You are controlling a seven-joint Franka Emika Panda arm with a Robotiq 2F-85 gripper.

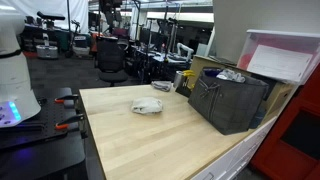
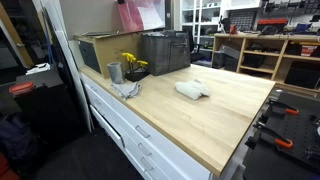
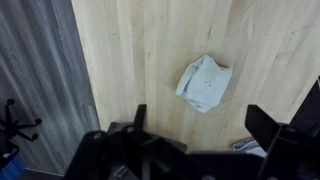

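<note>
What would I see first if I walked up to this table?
Probably the crumpled white cloth, lying alone in the middle of the pale wooden table. Next comes the big dark crate at the table's far end, with yellow flowers close beside it. In the wrist view the pincer hangs open above the cloth, not touching it.
</note>
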